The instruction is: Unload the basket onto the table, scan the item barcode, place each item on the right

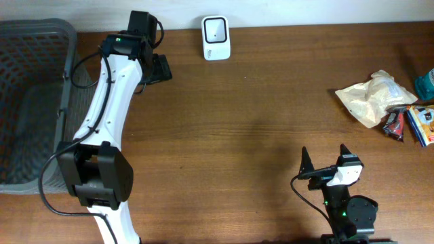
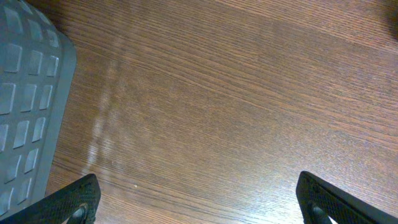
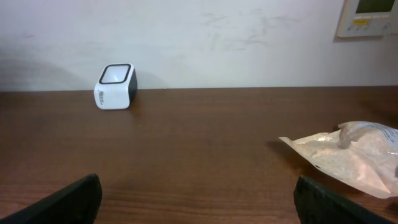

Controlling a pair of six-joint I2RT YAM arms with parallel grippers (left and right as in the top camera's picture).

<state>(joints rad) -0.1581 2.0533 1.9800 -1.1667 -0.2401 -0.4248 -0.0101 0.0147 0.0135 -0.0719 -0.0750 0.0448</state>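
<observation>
Overhead, right hand [image 1: 325, 157]: spread wide, empty.
Left hand [image 2: 199, 202]: spread wide, empty, beside grey basket [image 1: 34, 102].
Item: pale pouch [image 1: 371, 95] on bench [image 1: 258, 135], right side, well apart from both hands.
Step, I'd judge: right hand pinches the pouch's edge, barcode uncovered, then faces it to scanner [image 1: 215, 38].
Count: two hands, one pouch, three small packets [image 1: 395, 125], one scanner, one basket.

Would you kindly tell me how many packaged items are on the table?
4, all at the right edge: pale pouch, dark packet, printed box, teal item; others may be off-frame.
</observation>
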